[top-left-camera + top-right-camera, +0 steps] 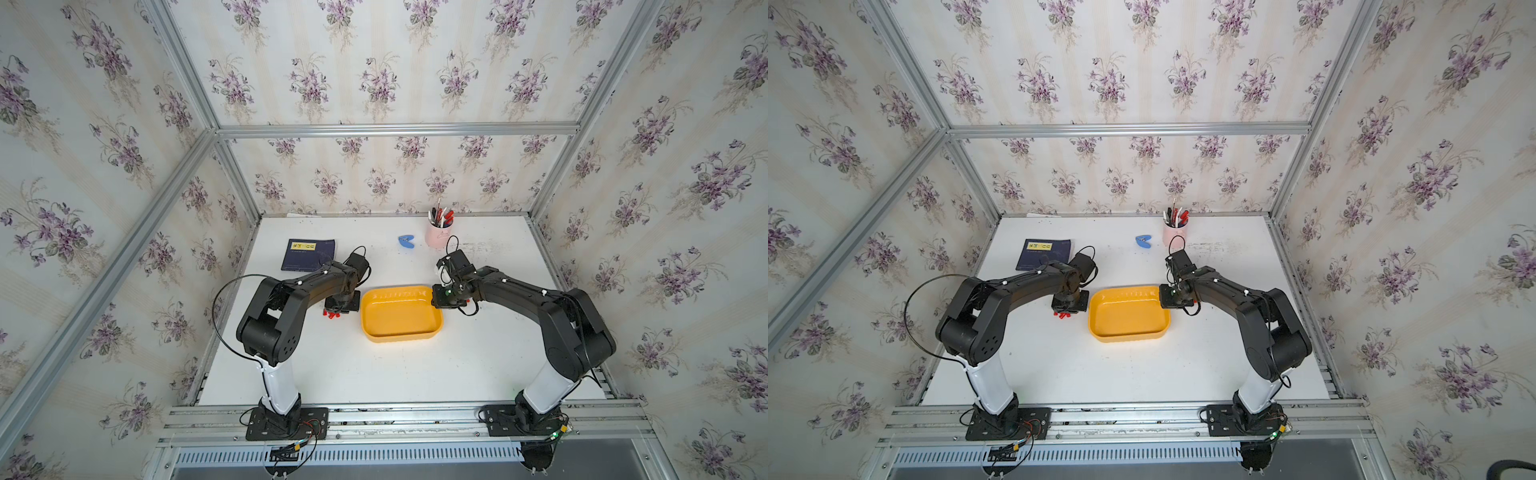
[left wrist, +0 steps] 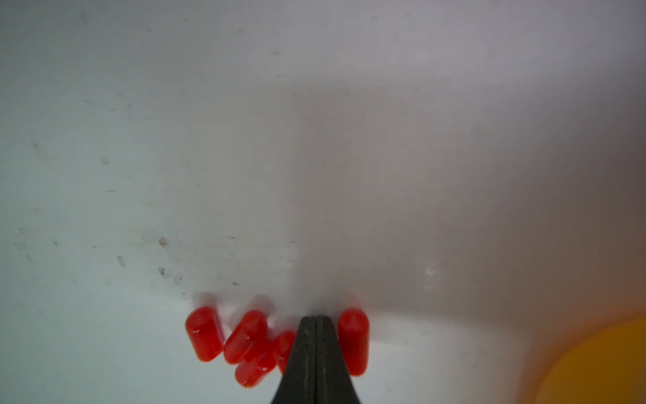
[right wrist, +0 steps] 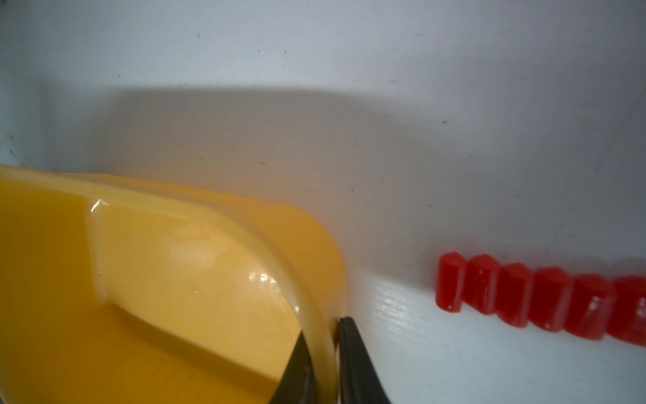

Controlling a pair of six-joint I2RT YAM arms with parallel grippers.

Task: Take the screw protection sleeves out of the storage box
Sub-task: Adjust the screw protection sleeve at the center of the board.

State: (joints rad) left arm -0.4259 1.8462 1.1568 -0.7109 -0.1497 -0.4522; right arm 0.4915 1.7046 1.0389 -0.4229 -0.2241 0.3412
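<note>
L gripper point(image 2: 316, 321) is pinched shut w/ nothing between its tips, down on the white table point(image 1: 374, 374) amid a loose cluster of screw protection sleeves point(image 2: 244, 341), just left of the storage box point(image 1: 401, 336). R gripper point(image 3: 321, 327) clamps the box's rim, one finger inside, one outside. More sleeves sit in a row on the table nearby. Tabletop is scuffed, w/ floral wallpaper point(image 1: 374, 62) and alu framing point(image 1: 395, 129) around it.

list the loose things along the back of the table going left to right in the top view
dark blue book → small blue tool → pink cup of pens
</note>
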